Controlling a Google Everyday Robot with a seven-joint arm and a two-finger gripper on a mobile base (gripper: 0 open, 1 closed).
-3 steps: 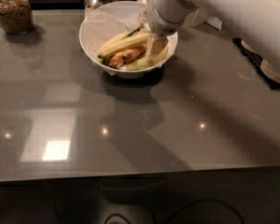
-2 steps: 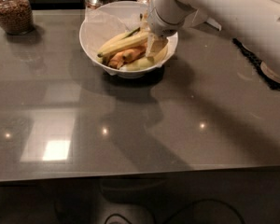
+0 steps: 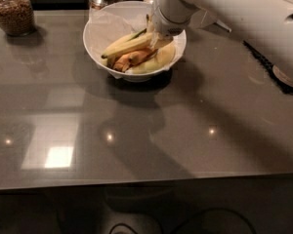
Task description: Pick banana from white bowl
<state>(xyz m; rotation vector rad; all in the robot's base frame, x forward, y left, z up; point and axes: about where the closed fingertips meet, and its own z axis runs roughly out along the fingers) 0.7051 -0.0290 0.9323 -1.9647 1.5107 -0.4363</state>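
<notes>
A white robot arm reaches from the right over a glossy grey worktop (image 3: 136,145), its gripper (image 3: 158,39) down inside a large round glossy white bowl (image 3: 86,37) lined with crinkled white paper (image 3: 107,26). The gripper sits at the right-hand end of the long, slim, pale yellow-green banana (image 3: 129,45). That banana lies on top of the pile in the bowl, slanting from lower left to upper right, above a shorter orange-brown banana (image 3: 132,58) and a fat pale yellow banana (image 3: 158,62). Whether the gripper is closed on the fruit cannot be told from this angle.

The step in hand appears to be the grasp itself. Done well, it calls for a hold across the slim banana alone, clear of the two beneath and of the paper. A straight, slow lift should then keep the long fruit from swinging, dragging the lining or tipping the bowl. A glass jar of brown contents (image 3: 12,11) stands well apart at far left.
</notes>
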